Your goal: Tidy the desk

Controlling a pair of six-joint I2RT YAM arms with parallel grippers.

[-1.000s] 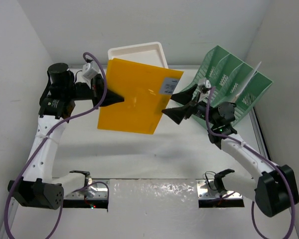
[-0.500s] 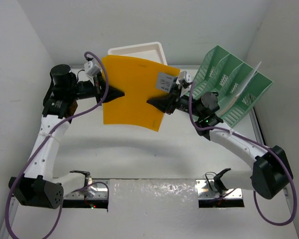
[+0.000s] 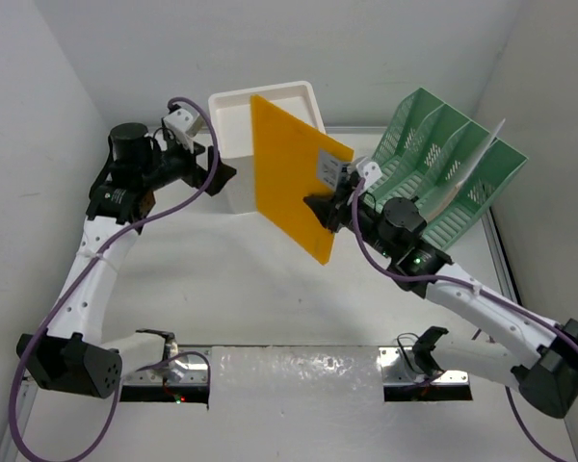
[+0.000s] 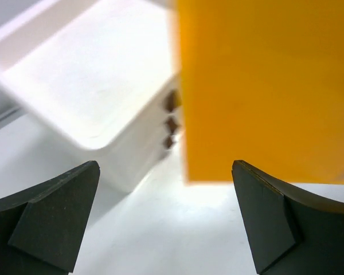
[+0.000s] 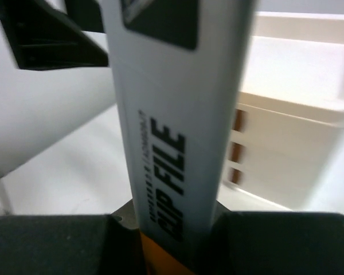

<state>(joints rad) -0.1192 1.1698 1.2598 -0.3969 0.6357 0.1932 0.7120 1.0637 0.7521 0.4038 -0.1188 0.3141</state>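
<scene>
Pinching the right edge of an orange clip file (image 3: 287, 173) between its nearly closed jaws, the right gripper (image 3: 320, 207) holds the folder on edge in the air above the desk (image 3: 231, 289), gripping just below the file's white label (image 3: 327, 166). From the right wrist, the label's black lettering, "CLIP FILE", runs up between the two dark fingers (image 5: 46, 240). The left gripper (image 3: 220, 171) hangs to the left of the file, jaws spread wide with nothing between them, clear of the folder. Behind the file, at the back of the desk, stands a white drawer box (image 3: 270, 99) with an open tray top and three small dark handles (image 4: 171, 122) down its front. A green mesh rack (image 3: 443, 164) sits tilted at the far right corner. The white desk stretches beneath both arms, from their bases at the near edge to the box and rack at the far side
</scene>
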